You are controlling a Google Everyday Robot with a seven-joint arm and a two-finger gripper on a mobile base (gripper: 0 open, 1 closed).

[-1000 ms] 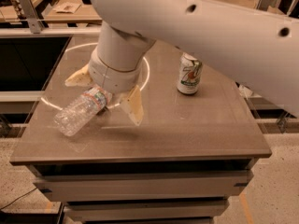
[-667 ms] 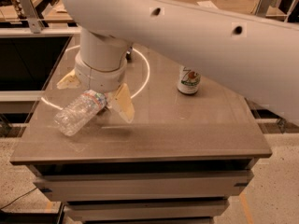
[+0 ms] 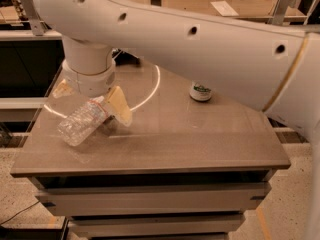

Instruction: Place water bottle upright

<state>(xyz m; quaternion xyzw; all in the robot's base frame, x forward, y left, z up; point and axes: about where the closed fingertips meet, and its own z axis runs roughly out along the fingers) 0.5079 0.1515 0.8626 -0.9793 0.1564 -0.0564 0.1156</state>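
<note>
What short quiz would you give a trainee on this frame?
1. True or false: the water bottle stands upright on the table.
2. Where is the gripper? A) down by the floor. B) at the water bottle's cap end, above the table. C) behind the far workbench.
3. What hides the top of the green-and-white soda can?

Key:
1. False. The bottle is lying on its side, with its cap end toward the gripper.
2. B.
3. The robot's white arm, which crosses in front of the can.
</note>
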